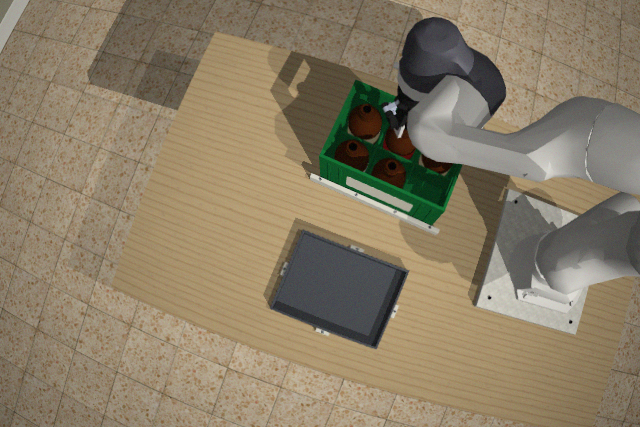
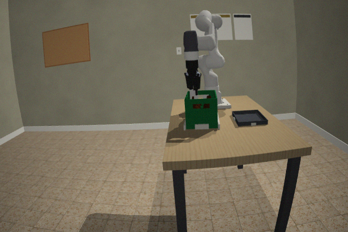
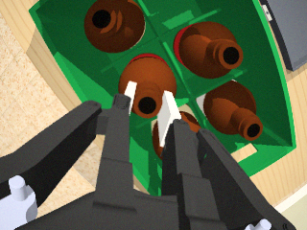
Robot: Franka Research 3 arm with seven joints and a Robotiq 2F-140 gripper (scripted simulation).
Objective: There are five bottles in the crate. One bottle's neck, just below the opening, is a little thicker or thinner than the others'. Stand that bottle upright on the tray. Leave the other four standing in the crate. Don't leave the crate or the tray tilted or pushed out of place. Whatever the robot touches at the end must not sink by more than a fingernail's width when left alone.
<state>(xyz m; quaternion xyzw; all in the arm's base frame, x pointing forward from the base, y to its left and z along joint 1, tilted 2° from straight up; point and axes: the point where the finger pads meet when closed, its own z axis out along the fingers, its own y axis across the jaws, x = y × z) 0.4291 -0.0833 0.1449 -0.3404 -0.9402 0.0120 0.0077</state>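
Observation:
The green crate (image 1: 431,214) (image 2: 200,118) (image 3: 277,96) stands level and holds five brown bottles. My gripper (image 1: 399,131) (image 2: 193,93) (image 3: 147,99) reaches down into it, shut on the neck of the middle bottle (image 1: 402,145) (image 3: 148,76) of the rear row, one pad on each side. This bottle is upright in its compartment. The others are a rear-left bottle (image 1: 364,125) (image 3: 190,121), a front-left bottle (image 1: 351,156) (image 3: 227,105), a front-middle bottle (image 1: 387,174) (image 3: 206,48) and a rear-right bottle (image 1: 435,164) (image 3: 114,34). The dark tray (image 1: 336,282) (image 2: 249,117) (image 3: 290,34) is level and bare.
A white strip (image 1: 374,203) runs along the crate's front. Small white blocks sit around the tray. The front-right compartment holds no bottle. The crate walls and dividers surround the held bottle, and the rear-left bottle is close beside one finger. The arm's base plate (image 1: 491,282) is right of the tray.

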